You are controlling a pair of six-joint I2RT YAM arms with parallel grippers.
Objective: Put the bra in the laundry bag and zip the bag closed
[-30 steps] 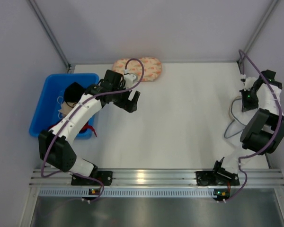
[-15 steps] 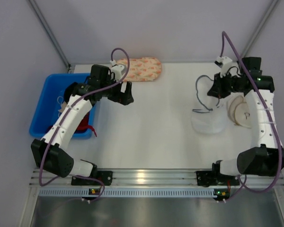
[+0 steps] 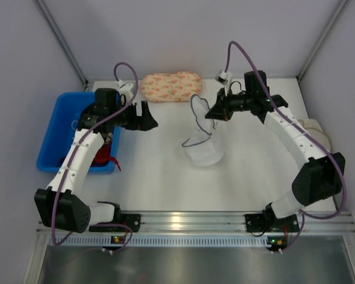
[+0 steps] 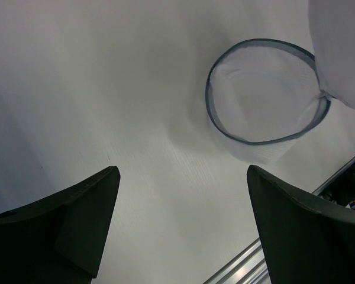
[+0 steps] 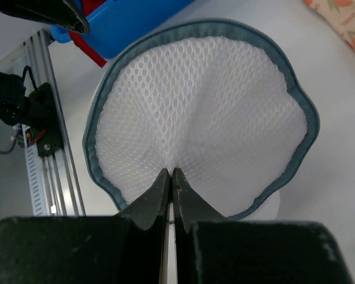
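The laundry bag [image 3: 203,151], white mesh with a blue-grey zipper rim, sits open at the table's middle. My right gripper [image 3: 210,113] is shut on its round mesh flap [image 5: 207,106] and holds the flap raised above the bag's body. In the left wrist view the bag's open hoop [image 4: 266,94] faces up with nothing inside. My left gripper [image 3: 145,116] is open and empty above the table, between the blue bin [image 3: 52,137] and the bag. The black bra shows only in part; the left arm covers much of the bin.
A peach patterned pouch [image 3: 171,86] lies at the back. A beige bra [image 3: 317,131] lies at the right edge behind the right arm. A red item [image 3: 105,155] hangs over the bin's near corner. The metal rail [image 3: 183,223] runs along the front.
My right gripper has carried the mesh bag from the right side of the table to the middle. My left arm has swung back left, nearer the blue bin, still open.
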